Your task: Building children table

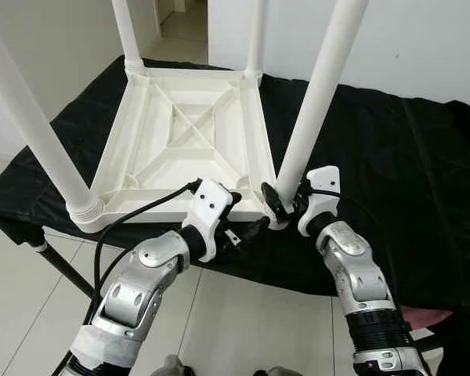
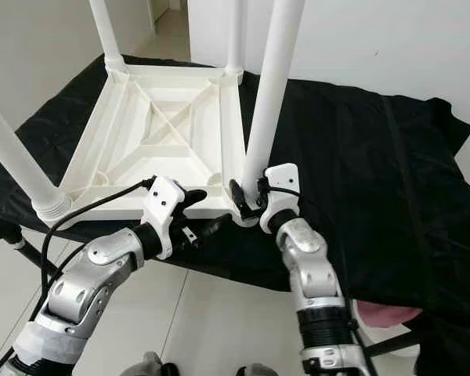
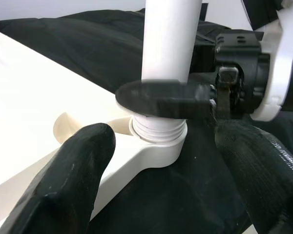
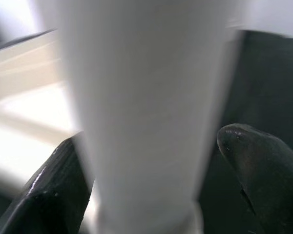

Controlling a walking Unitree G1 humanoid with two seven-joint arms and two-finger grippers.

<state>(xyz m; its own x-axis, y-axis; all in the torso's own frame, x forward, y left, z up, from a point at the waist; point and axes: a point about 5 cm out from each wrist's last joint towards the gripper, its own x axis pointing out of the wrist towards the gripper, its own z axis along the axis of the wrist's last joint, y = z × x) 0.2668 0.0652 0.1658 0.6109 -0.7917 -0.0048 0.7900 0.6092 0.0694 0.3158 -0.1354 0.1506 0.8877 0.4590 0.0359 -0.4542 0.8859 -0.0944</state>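
White plastic children's table (image 1: 184,141) lies upside down on the black cloth (image 1: 392,172) covering the desk, ribbed underside up, four legs pointing up, one per corner socket. Leg at the right pincer is the near-right leg (image 1: 317,94): seated in its corner socket (image 3: 158,146), with thread ridges showing above the collar in the left wrist view, so probably not fully screwed home. Right pincer (image 1: 286,202) is open around that leg just above the socket, one black finger on each side in its wrist view. Left pincer (image 1: 247,229) sits just beside the same corner, fingers (image 3: 63,180) spread and holding nothing, near the socket edge but contact unclear. Handling, my read: hollow moulded plastic, light, stiff enough, smooth tubes likely slippery under the pads, so grip low near the collar and turn in short bites; the tabletop may spin or slide on the cloth, so bracing the frame with the free pincer looks sensible. Threads could cross if the leg is forced while tilted. Count: one tabletop, four legs, four sockets, all occupied. Other three legs: near-left (image 1: 31,117), far-left (image 1: 128,31), far-right (image 1: 254,35). Around it: tiled floor (image 1: 243,321), white wall (image 1: 423,47), something pink (image 1: 427,317) under the desk edge at right.
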